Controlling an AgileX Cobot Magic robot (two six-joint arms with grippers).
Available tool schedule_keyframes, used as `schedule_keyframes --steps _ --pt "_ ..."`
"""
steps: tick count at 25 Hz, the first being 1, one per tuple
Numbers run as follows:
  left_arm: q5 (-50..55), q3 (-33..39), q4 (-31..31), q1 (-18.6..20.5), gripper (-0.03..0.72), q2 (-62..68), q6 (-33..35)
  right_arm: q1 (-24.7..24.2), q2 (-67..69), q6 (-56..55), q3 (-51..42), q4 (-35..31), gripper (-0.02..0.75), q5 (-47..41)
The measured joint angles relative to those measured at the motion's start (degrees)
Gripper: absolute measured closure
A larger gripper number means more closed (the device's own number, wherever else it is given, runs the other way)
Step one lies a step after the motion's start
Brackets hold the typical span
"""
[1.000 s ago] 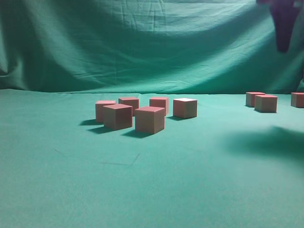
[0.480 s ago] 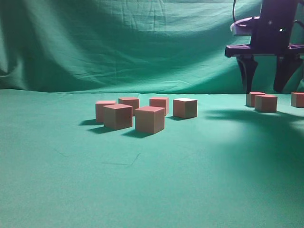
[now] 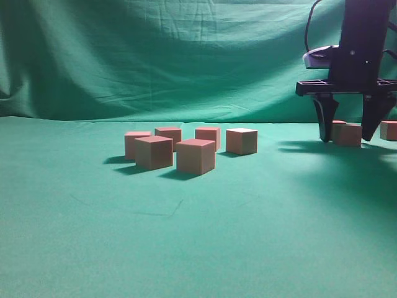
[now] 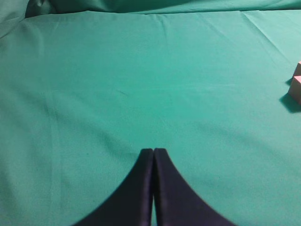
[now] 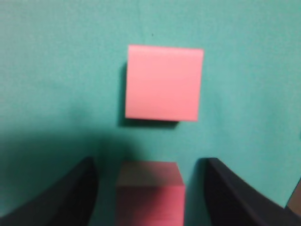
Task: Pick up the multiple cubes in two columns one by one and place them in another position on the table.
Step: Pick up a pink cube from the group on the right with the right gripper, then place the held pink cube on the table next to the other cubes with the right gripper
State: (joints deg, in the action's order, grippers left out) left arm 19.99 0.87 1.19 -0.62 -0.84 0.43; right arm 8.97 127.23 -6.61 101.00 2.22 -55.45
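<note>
Several reddish-pink cubes (image 3: 195,156) stand grouped mid-table on the green table (image 3: 198,236). More cubes sit at the far right: one (image 3: 350,135) between my right gripper's fingers, one partly hidden behind it, one at the edge (image 3: 389,130). My right gripper (image 3: 349,127) is open and hangs low, its fingers on either side of that cube. In the right wrist view the cube (image 5: 150,193) lies between the open fingers (image 5: 149,188), apart from both; another cube (image 5: 163,83) lies beyond. My left gripper (image 4: 153,151) is shut and empty over bare cloth; cubes (image 4: 296,87) show at its right edge.
A green cloth backdrop (image 3: 186,56) hangs behind the table. The right arm's dark body (image 3: 360,43) rises above the right-hand cubes. Bare cloth stretches across the front of the table.
My right gripper has come down from the top right corner until its open fingers straddle a right-hand cube. The cubes have not moved.
</note>
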Motion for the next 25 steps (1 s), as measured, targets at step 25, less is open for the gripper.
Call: schedule_keyframes --steps 25 --pt "0.0 0.0 0.0 0.0 0.688 0.0 0.0 10.7 -22.6 5.1 -0.8 -4.7 0.475 -15.2"
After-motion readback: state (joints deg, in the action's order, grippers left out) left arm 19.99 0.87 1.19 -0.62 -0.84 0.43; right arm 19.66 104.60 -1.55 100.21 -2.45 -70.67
